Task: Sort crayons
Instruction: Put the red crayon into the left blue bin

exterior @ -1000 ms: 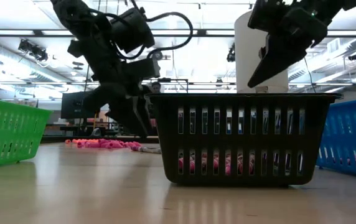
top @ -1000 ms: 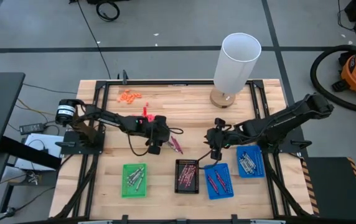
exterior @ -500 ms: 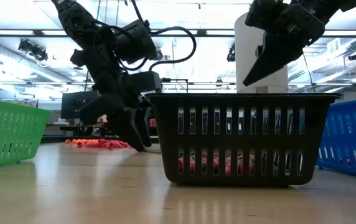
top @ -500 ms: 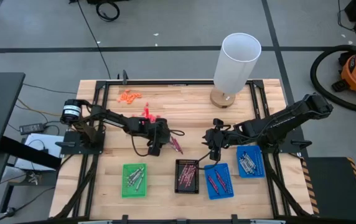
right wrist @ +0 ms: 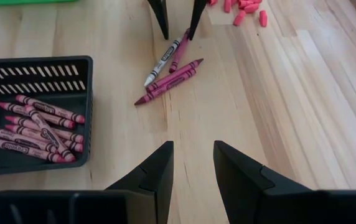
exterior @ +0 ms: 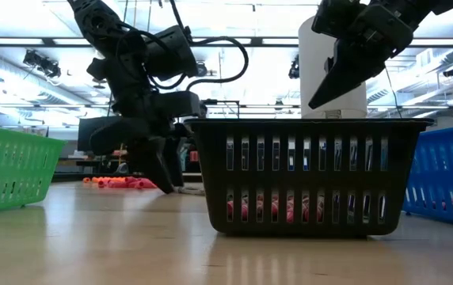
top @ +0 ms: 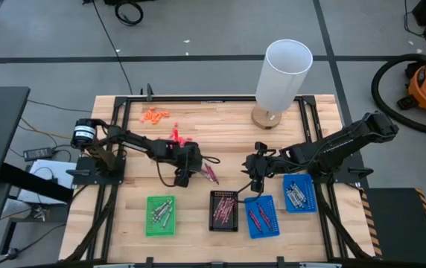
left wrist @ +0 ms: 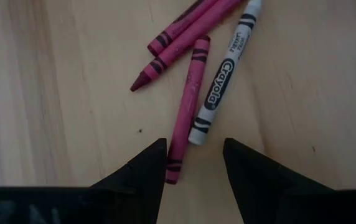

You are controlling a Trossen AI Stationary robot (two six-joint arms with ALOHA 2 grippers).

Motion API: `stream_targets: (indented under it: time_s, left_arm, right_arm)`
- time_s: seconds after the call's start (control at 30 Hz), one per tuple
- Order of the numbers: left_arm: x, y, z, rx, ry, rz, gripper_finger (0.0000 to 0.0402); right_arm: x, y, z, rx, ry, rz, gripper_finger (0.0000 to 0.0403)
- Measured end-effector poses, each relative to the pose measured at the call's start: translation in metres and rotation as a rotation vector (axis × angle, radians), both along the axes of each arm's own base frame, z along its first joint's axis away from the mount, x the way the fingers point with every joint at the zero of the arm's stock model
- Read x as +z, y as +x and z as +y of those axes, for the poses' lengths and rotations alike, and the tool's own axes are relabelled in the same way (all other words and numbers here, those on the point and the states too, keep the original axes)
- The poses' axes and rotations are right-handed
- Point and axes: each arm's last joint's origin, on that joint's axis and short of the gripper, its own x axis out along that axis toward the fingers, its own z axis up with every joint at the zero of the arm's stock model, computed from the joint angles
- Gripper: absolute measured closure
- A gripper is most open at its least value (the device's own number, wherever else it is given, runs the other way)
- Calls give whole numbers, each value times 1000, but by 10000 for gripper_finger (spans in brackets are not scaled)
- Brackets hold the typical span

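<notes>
Here the left hand [top: 182, 179] is low over the wooden surface [top: 228, 134], near the middle, its fingers spread with nothing between them. In the left wrist view its two dark fingertips [left wrist: 145, 171] straddle the ends of two loose crayons: a pinkish-red crayon [left wrist: 185, 112] whose lower end lies just by one fingertip, and a silvery-grey crayon [left wrist: 223, 76] lying touching alongside it. Two more maroon crayons [left wrist: 184, 37] lie side by side just beyond them, at an angle. In the high view this small cluster [top: 210, 173] shows just beside the left hand, behind the black tray [top: 224, 211].

The right hand [top: 256, 183] hangs above the surface near the blue tray [top: 261, 217], well apart from the loose crayons; its fingers [right wrist: 155, 171] stand parted and hold nothing. From its wrist view the black tray [right wrist: 38, 67] already holds a heap of maroon-red crayons [right wrist: 32, 127].

A green tray [top: 161, 215] holds a few crayons, the blue tray holds two reddish ones, and a second blue tray [top: 299, 194] to its right holds greyish ones. A pile of small orange pieces [top: 154, 115] lies near the far edge of the surface, and a tall white cylinder [top: 282, 73] stands on a round base at the far side.
</notes>
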Motion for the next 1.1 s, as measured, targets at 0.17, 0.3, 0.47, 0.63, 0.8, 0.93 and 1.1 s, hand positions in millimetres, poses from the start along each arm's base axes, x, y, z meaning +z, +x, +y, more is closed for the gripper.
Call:
stream_targets:
  time_s: [0.17,0.3,0.47,0.63,0.8,0.93,1.1]
  left_arm:
    - [0,-1,2,-26,12,15,228]
    - [-1,-3,2,-67,35,32,228]
    - [-2,-4,9,-75,27,39,245]
    - [-3,-5,13,-72,-18,45,288]
    - [-4,-6,13,-71,-22,54,334]
    - [-4,-6,13,-61,-22,55,367]
    - [-4,-6,14,-46,-20,54,381]
  right_arm:
    - [0,0,0,0,0,-1,280]
    - [1,1,0,1,6,-19,280]
    - [2,2,1,2,9,-30,280]
    - [2,2,1,6,11,-29,280]
    - [2,2,1,6,10,-29,280]
    - [2,2,1,10,6,-28,280]
    - [2,2,1,11,5,-28,280]
